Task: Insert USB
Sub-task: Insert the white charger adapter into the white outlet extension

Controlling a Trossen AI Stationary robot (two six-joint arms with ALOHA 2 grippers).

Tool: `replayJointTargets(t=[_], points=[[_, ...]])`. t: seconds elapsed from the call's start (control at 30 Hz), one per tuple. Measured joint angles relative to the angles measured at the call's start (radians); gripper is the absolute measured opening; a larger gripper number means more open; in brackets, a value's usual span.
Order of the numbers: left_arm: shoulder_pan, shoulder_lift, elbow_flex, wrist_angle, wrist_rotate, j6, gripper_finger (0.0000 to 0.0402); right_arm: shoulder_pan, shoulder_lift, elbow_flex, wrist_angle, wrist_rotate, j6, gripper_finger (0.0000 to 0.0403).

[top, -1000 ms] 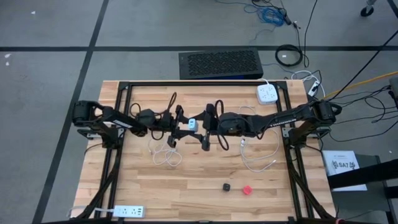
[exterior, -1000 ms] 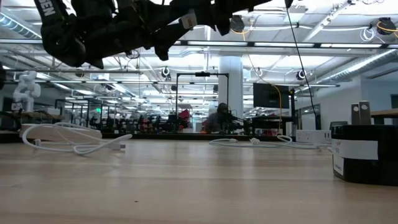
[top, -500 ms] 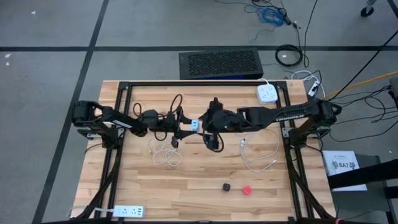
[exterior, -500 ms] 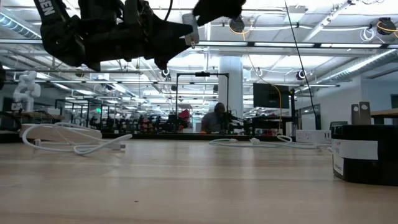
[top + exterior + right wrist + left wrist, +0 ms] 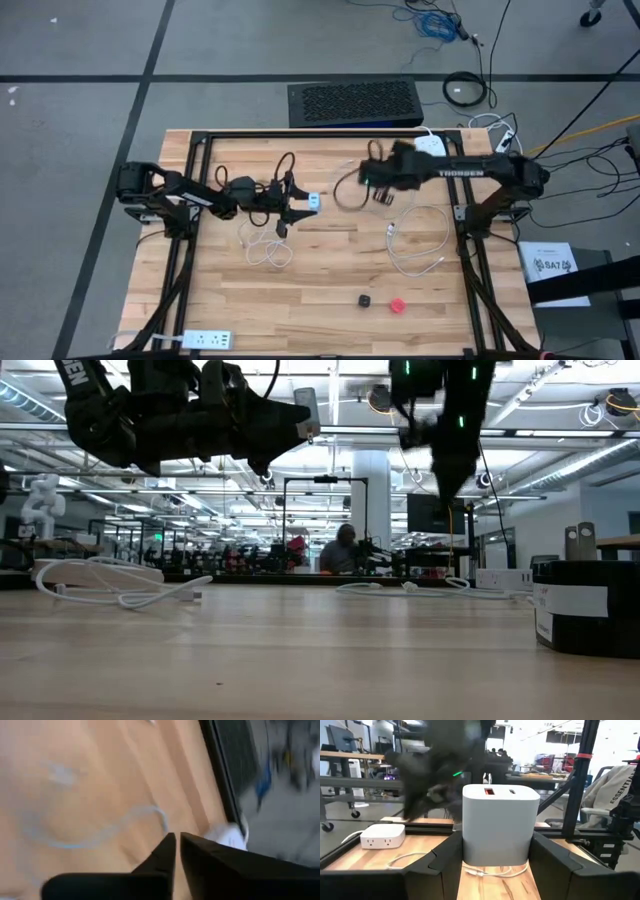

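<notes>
My left gripper [image 5: 498, 866] hangs above the table's middle and holds a white charger block [image 5: 500, 822]. In the high view the block [image 5: 314, 201] shows at the fingers' ends. Its face with two ports [image 5: 499, 791] points up. My right gripper [image 5: 381, 194] is farther toward the far right, apart from the block. Its fingers [image 5: 170, 849] are shut on nothing. One white USB cable [image 5: 415, 240] lies loose on the table under the right arm, with its plug [image 5: 390, 232] free. A second cable [image 5: 268, 248] lies coiled below the left gripper. My left gripper pinches the charger block's two side faces [image 5: 468, 851] between its two fingers, at the end away from the ports. The fingers lie level and point toward the table's right edge. The block is lifted clear of the table and sits straight, ports facing up.
A white power strip [image 5: 430, 150] sits at the far right and another [image 5: 205, 340] at the near left corner. A small black cube [image 5: 365, 299] and a red piece [image 5: 397, 305] lie near the front. A black frame [image 5: 200, 150] borders the table.
My right gripper has drawn back from beside the charger block, swinging toward the table's far right edge and turning as it went. The left gripper and the block have sunk and tilted a little.
</notes>
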Motion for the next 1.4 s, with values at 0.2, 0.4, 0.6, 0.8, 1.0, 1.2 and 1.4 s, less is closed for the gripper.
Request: replayJointTargets(t=[0.2,0.4,0.6,0.8,1.0,1.2,1.4], points=[[0.002,0.000,0.000,-0.016,-0.010,0.003,0.0194,-0.257,-0.007,-0.186,0.095,-0.004,0.066,0.0005],[0.023,0.000,0.000,-0.055,-0.013,0.001,0.0194,-0.437,-0.015,-0.287,0.264,-0.007,0.025,0.0001],[0.040,0.001,-0.001,-0.068,-0.014,0.000,0.0194,-0.567,-0.017,-0.336,0.258,0.045,0.063,0.0000],[0.058,0.001,-0.001,-0.070,-0.014,0.000,0.0194,-0.634,-0.018,-0.349,0.280,0.079,0.024,0.0000],[0.061,0.001,-0.001,-0.071,-0.014,0.000,0.0194,-0.636,-0.018,-0.349,0.293,0.072,0.017,0.0000],[0.061,0.001,-0.001,-0.071,-0.014,0.002,0.0194,-0.635,-0.018,-0.362,0.370,-0.002,0.017,0.0000],[0.061,0.001,-0.001,-0.071,-0.015,0.001,0.0194,-0.621,-0.026,-0.434,0.477,-0.082,0.050,0.0000]])
